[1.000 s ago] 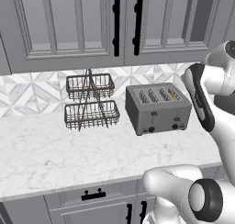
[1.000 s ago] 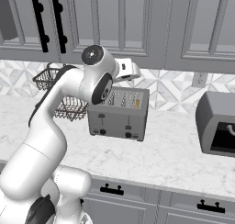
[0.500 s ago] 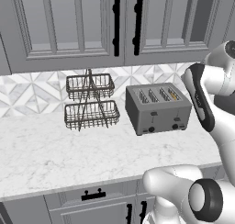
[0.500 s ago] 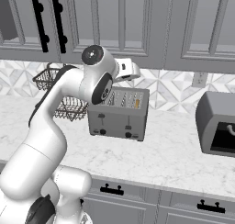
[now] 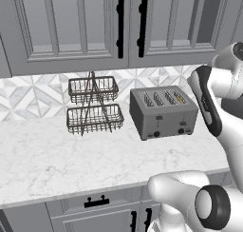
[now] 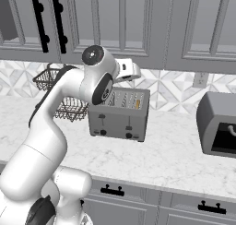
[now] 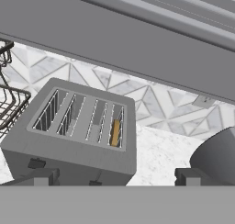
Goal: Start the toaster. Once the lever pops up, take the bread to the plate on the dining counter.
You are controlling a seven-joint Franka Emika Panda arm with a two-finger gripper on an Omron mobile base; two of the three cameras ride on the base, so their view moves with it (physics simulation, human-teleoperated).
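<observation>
Left base view: the toaster [image 5: 163,112] is sitting on the marble worktop [image 5: 52,155] beside the two-tier wire basket rack [image 5: 93,105], its levers and knobs facing the robot so the front can be reached; I cannot make out the pincer's tips here.

Right base view: the arm is arching over the toaster [image 6: 120,113], with the hand up above and in front of its top — waiting for the lever to pop up. A dark appliance [image 6: 219,125] is standing well off to one side.

Hand view: the pincer [image 7: 114,176] is hanging above and just in front of the toaster [image 7: 78,136], fingers spread wide, holding and touching nothing. The bread [image 7: 115,132] is standing in the slot just ahead of the pincer, already being toasted.
</observation>
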